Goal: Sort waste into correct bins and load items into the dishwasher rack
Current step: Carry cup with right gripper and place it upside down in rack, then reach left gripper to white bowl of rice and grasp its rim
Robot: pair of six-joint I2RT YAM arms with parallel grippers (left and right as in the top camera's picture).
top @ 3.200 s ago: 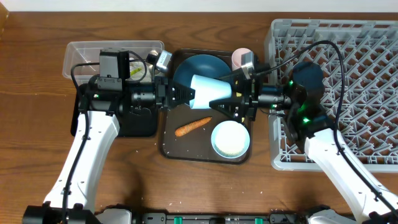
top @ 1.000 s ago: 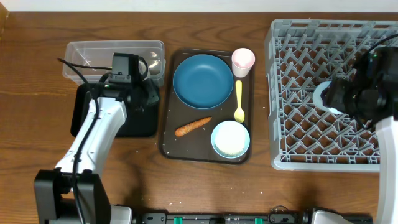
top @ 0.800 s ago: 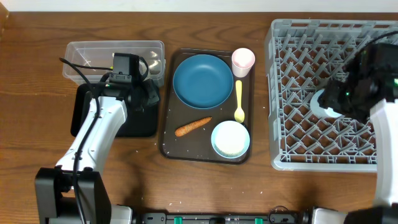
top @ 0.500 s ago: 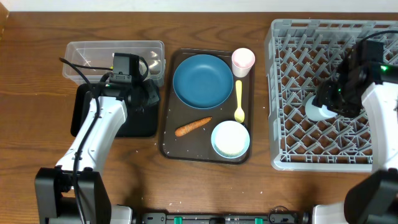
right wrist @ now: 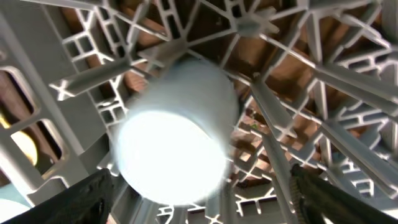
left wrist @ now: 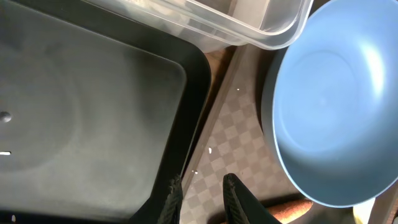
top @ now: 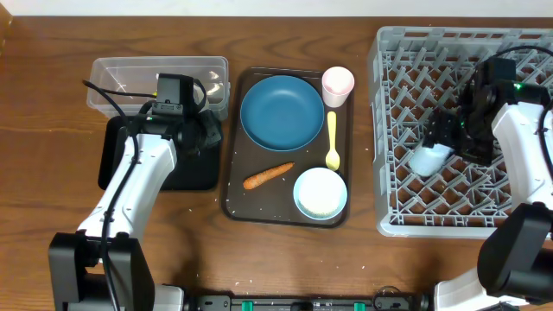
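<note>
Lying in rack (top: 390,95), light blue cup (top: 430,158)

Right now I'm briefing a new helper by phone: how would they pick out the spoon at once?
Find the dark brown tray just left of the grey rack. Along its right edge, between the pink cup and the white-and-pale-blue bowl, lies the yellow spoon: the only slim, yellow thing there.

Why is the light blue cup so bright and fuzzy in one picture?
Right wrist view: the light blue plastic cup lies very near the lens, so it is blurred, and its end glares almost white, likely from strong light; the grey plastic lattice rack around it is soft too. Overhead view: the same cup is small, evenly lit.
</note>
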